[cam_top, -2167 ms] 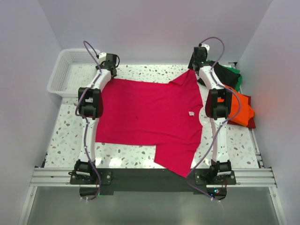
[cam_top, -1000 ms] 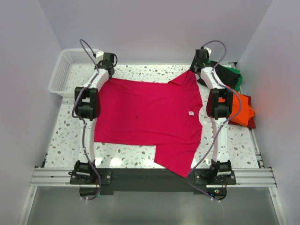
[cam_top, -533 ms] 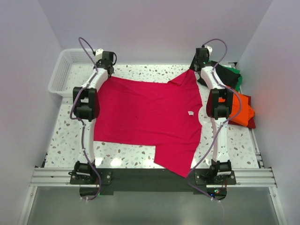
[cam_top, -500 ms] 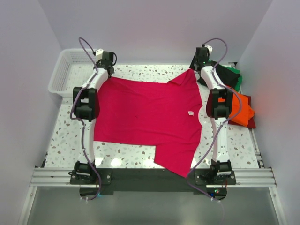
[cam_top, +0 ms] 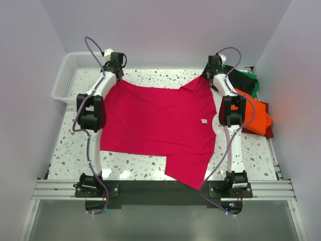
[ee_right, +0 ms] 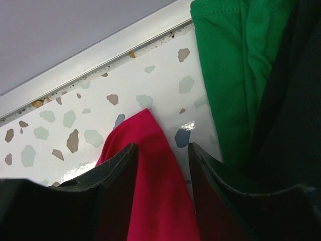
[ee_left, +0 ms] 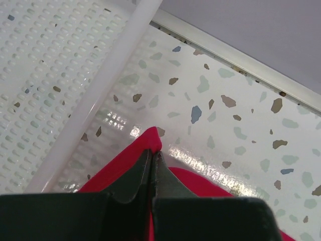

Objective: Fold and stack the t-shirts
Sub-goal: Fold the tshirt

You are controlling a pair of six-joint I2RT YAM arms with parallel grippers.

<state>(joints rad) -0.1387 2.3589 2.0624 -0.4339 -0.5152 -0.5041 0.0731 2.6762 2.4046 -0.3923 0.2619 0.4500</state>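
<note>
A crimson-pink t-shirt (cam_top: 155,125) with a small white neck label (cam_top: 204,121) lies spread flat on the speckled table. My left gripper (cam_top: 117,74) is at its far-left corner. In the left wrist view that gripper (ee_left: 152,153) is shut on the corner of the shirt (ee_left: 108,173). My right gripper (cam_top: 207,75) is at the far-right sleeve. In the right wrist view it (ee_right: 161,145) is open, one jaw on each side of the sleeve tip (ee_right: 148,150), which rests on the table.
A white mesh basket (cam_top: 67,75) stands at the far left, its rim (ee_left: 100,85) just beside the left gripper. A pile of shirts lies at the right: black (cam_top: 239,79), green (ee_right: 235,75), orange (cam_top: 256,113) and dark red (cam_top: 268,131).
My left gripper has lifted the shirt's far-left corner off the table. The right arm has moved down toward the table.
</note>
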